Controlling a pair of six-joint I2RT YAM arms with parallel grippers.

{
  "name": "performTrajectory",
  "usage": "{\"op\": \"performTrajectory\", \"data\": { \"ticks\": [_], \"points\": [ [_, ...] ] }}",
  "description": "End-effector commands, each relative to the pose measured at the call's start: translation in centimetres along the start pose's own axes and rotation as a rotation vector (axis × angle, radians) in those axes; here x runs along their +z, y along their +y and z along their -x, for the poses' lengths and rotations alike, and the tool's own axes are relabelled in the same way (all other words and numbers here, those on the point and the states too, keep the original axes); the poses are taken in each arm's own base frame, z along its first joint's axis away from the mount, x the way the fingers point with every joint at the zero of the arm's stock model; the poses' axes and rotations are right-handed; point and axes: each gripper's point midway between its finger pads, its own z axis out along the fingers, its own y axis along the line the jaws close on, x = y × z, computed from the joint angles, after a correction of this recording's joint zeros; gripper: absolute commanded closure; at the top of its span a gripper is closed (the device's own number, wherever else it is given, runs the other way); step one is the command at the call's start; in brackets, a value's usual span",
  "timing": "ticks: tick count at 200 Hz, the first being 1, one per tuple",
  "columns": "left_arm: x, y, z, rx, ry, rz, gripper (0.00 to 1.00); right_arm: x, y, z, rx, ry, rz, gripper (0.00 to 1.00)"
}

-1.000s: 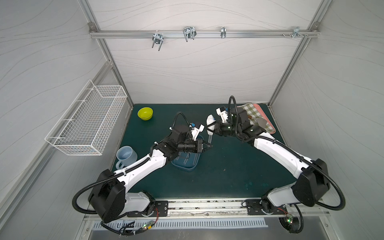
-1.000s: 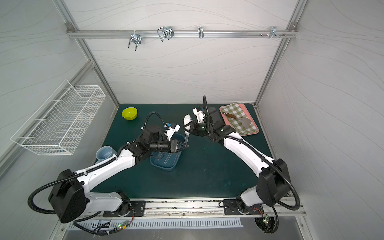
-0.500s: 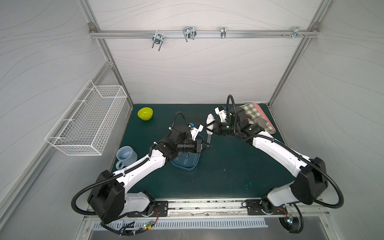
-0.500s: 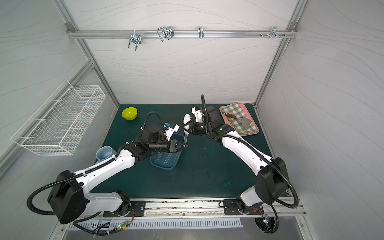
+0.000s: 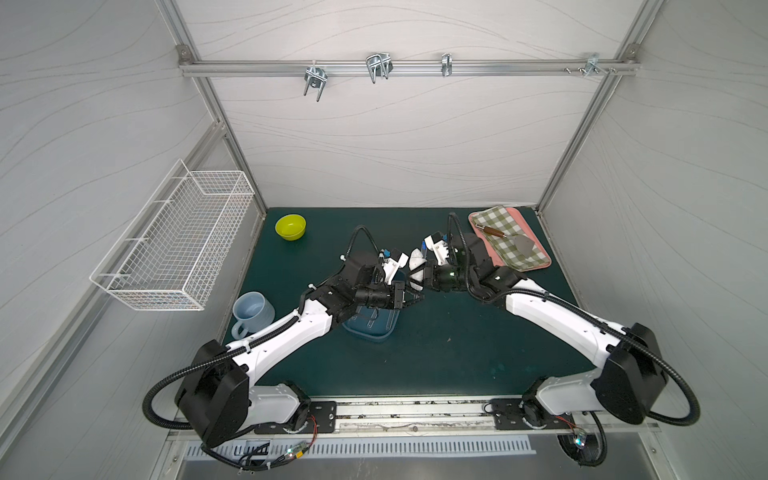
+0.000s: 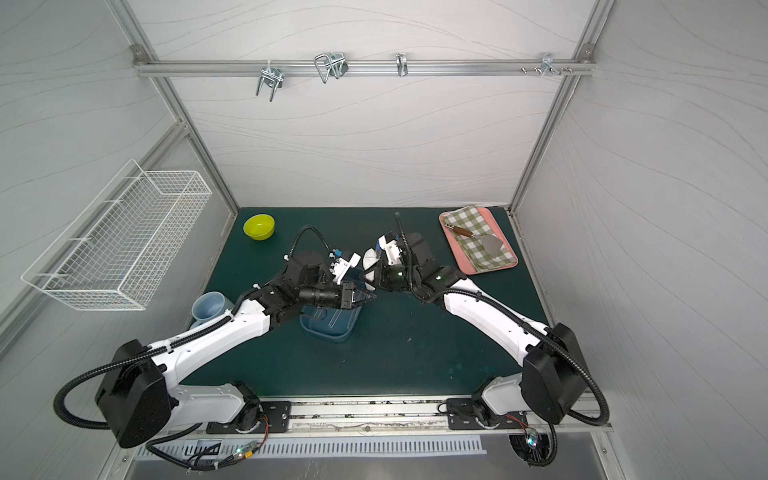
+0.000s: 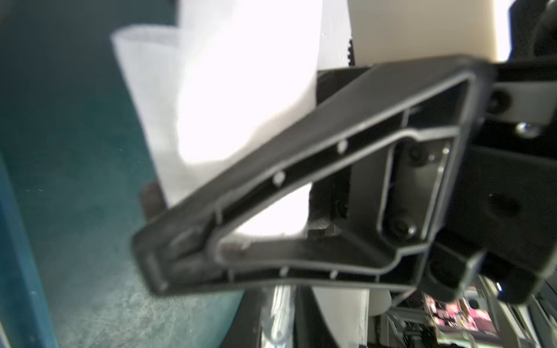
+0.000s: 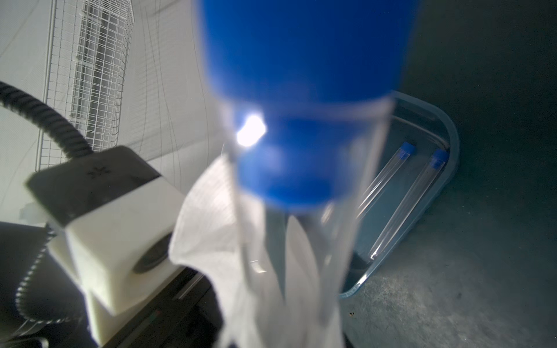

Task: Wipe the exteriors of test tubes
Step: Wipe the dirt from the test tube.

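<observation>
- The step in hand, as I judge it, is wiping one tube in mid-air. The two grippers meet at the centre of both top views, above the blue tray (image 5: 386, 334) that sits just below centre.
- The held tube (image 8: 304, 186) has its blue cap close against the right wrist camera. From there it runs down into a white wipe (image 8: 211, 229) folded around its lower length.
- Right gripper (image 5: 417, 281): the wipe hides the jaws. Tube and wipe both lead into them, so I judge a narrow grip around the wrapped tube.
- Left gripper (image 7: 153, 265): the jaws are closed tip to tip, just beside the wipe. Whether they pinch the tube's end or the wipe, I cannot tell.
- Two more tubes (image 8: 407, 208) lie side by side in the tray, caps on.
- The next move calls for sliding wipe and tube against each other along the tube's axis, kept straight so the thin tube neither bends nor slips out.
</observation>
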Motion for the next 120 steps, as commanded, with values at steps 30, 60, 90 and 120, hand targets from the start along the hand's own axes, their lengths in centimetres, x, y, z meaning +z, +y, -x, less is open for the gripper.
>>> {"op": "performTrajectory", "data": {
  "ticks": [30,60,90,120],
  "points": [
    [-1.1,-1.9,1.8,0.071,-0.083,-0.034,0.9,-0.8,0.8,5.9,-0.044,-0.063,0.036,0.79],
    [-1.3,-1.8,1.8,0.076,-0.091,-0.032,0.9,-1.1,1.6,5.5,-0.063,-0.065,0.026,0.8],
    [-1.1,-1.7,1.8,0.071,-0.082,-0.035,0.9,-0.6,1.3,1.3,-0.027,-0.032,0.013,0.8],
    [-1.0,-1.7,1.8,0.069,-0.081,-0.036,0.9,-0.1,0.8,-1.2,0.004,-0.001,0.009,0.8]
  ]
}}
